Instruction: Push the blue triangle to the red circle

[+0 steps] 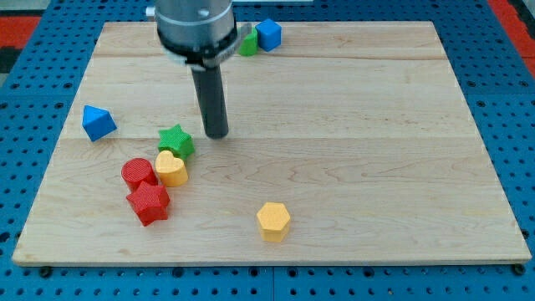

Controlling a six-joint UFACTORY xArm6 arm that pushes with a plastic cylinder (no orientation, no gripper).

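The blue triangle (98, 122) lies near the board's left edge. The red circle (138, 173) sits below and to its right, touching a yellow heart (171, 169) and a red star (149, 203). My tip (216, 134) rests on the board just right of the green star (176, 140), well to the right of the blue triangle and above right of the red circle. The rod rises to the dark arm head at the view's top.
A yellow hexagon (273, 221) lies near the board's bottom middle. A blue cube (268, 34) and a green block (247, 42) sit at the top edge, partly behind the arm head. The wooden board (376, 150) lies on a blue perforated table.
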